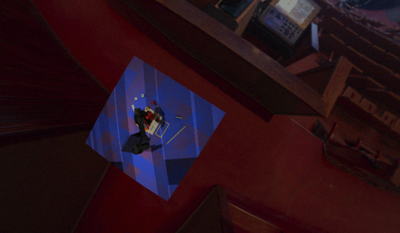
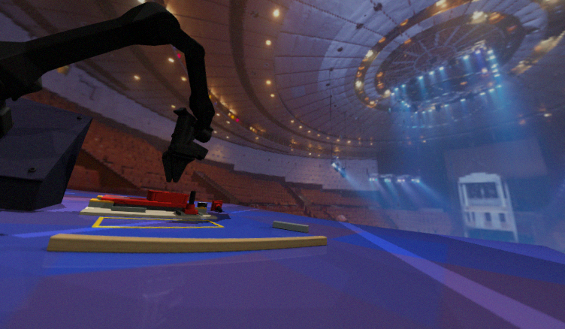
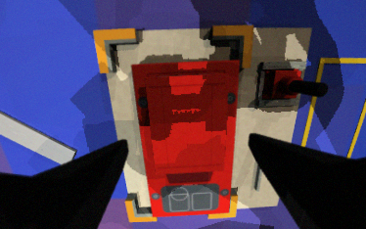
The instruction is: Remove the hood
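Observation:
The toy car [image 2: 125, 200] [image 3: 158, 207] is a flat red body on a cream board [image 2: 125, 214] [image 3: 279, 127] with orange corner brackets. A raised red panel, which looks like the hood [image 2: 166, 196] [image 3: 188, 159], sits on it. My gripper [image 2: 171, 180] [image 3: 188, 142] is open and empty, above the car. In the wrist view its fingertips stand on either side of the red body, over the cream board. The marked area [image 1: 158, 135] [image 2: 158, 227] [image 3: 343, 61] is a yellow outline beside the board. In the top view the arm partly hides the car.
A red block with a black lever [image 3: 279, 84] stands on the board between car and outline. A tan strip [image 1: 176, 134] [image 2: 187, 243] lies beyond the outline, and a grey bar [image 1: 178, 117] [image 2: 290, 226] nearby. A loose red piece [image 1: 153, 102] [image 2: 216, 205] and a pale bar [image 3: 39, 139] lie near the board.

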`<state>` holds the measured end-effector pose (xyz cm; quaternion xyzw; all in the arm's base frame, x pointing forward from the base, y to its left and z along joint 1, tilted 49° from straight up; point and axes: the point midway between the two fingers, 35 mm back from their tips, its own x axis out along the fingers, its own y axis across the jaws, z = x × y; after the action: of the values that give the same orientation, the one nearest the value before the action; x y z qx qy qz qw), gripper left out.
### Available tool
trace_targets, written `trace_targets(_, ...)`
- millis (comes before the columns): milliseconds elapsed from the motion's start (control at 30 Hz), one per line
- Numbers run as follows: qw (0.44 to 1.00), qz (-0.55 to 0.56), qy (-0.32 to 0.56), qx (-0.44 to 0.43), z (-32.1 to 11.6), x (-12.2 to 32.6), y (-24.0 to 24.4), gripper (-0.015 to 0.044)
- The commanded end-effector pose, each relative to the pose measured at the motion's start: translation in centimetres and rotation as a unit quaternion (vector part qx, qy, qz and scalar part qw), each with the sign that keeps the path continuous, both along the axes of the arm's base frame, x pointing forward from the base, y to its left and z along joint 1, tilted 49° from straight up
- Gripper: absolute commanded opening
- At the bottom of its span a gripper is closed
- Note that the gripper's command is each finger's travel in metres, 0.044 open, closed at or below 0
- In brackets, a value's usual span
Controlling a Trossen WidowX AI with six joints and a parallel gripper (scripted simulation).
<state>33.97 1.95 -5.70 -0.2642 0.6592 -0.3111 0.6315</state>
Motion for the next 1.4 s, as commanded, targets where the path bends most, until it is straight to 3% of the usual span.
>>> trace_targets(0, 1.0, 0.003, 0.003, -0.002, -0.2, -0.1, -0.3, 0.044)
trace_targets(1367, 1.0, 0.003, 0.003, -0.004, -1.7, -0.4, -2.2, 0.044)
